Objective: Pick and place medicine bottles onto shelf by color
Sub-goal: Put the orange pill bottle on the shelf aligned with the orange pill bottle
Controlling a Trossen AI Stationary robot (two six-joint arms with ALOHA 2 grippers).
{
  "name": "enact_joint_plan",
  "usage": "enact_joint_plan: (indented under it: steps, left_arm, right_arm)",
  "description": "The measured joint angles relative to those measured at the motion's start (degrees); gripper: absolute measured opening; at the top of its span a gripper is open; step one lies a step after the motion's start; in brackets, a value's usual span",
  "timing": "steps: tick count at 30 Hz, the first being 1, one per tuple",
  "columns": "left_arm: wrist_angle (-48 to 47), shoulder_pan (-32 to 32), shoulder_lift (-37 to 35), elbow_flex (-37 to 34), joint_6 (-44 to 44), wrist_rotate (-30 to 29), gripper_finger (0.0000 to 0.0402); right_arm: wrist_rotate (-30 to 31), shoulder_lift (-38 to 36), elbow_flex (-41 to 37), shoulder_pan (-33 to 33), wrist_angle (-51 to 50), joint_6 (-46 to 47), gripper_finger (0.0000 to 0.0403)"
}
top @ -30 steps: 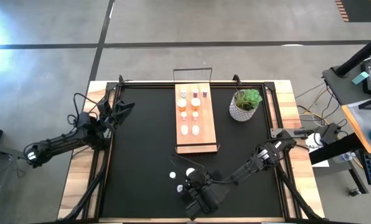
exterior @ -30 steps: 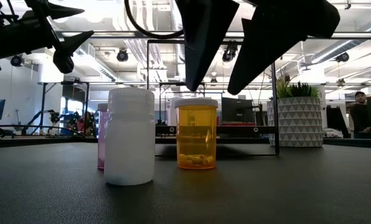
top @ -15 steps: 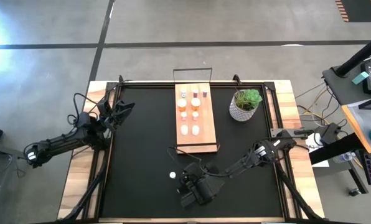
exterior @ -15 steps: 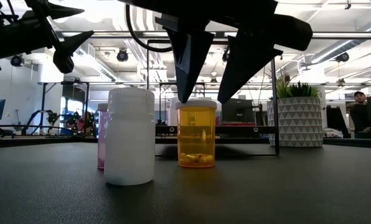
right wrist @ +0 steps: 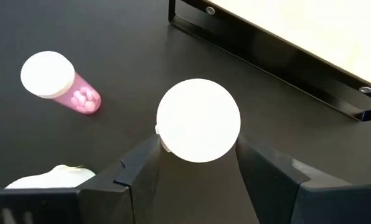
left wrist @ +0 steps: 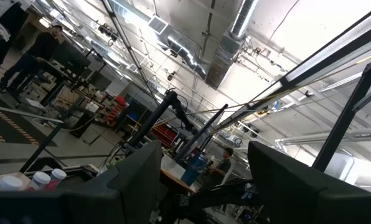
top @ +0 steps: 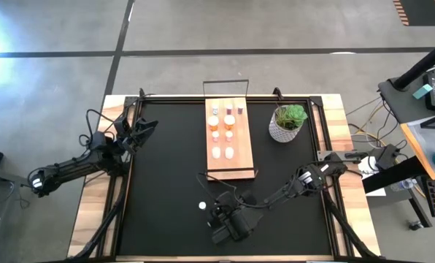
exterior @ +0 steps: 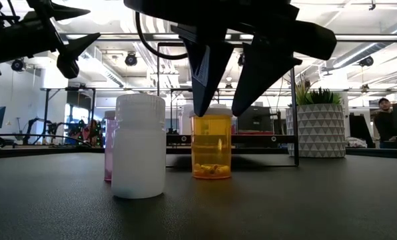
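On the black counter [top: 166, 161], the shelf [top: 228, 165] holds rows of bottles at the centre far side. Near it, the right claw [exterior: 220, 110] straddles an unlabelled orange bottle [exterior: 211, 143], fingers spread at its cap. The left claw [top: 146, 126] waits open, far left.

Three bottles are standing upright near the mat's front edge: an orange bottle [exterior: 211, 145], a white bottle [exterior: 138, 146] and a pink bottle [right wrist: 61, 84]. The shelf [top: 228, 164] is lying at the mat's rear centre, carrying capped bottles in rows.
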Motion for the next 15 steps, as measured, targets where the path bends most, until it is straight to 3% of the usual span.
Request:
enact_joint_plan:
  steps: [8, 15]
  left_arm:
    - [-0.02, 0.02, 0.0, 0.0, 0.0, -0.01, 0.0224]
    - [-0.02, -0.01, 0.0, 0.0, 0.0, -0.01, 0.0224]
  right_arm:
    - [-0.02, -0.02, 0.18, -0.11, 0.6, 0.02, 0.0189]
    - [-1.49, -0.09, 0.5, 0.13, 0.65, 2.43, 0.0222]
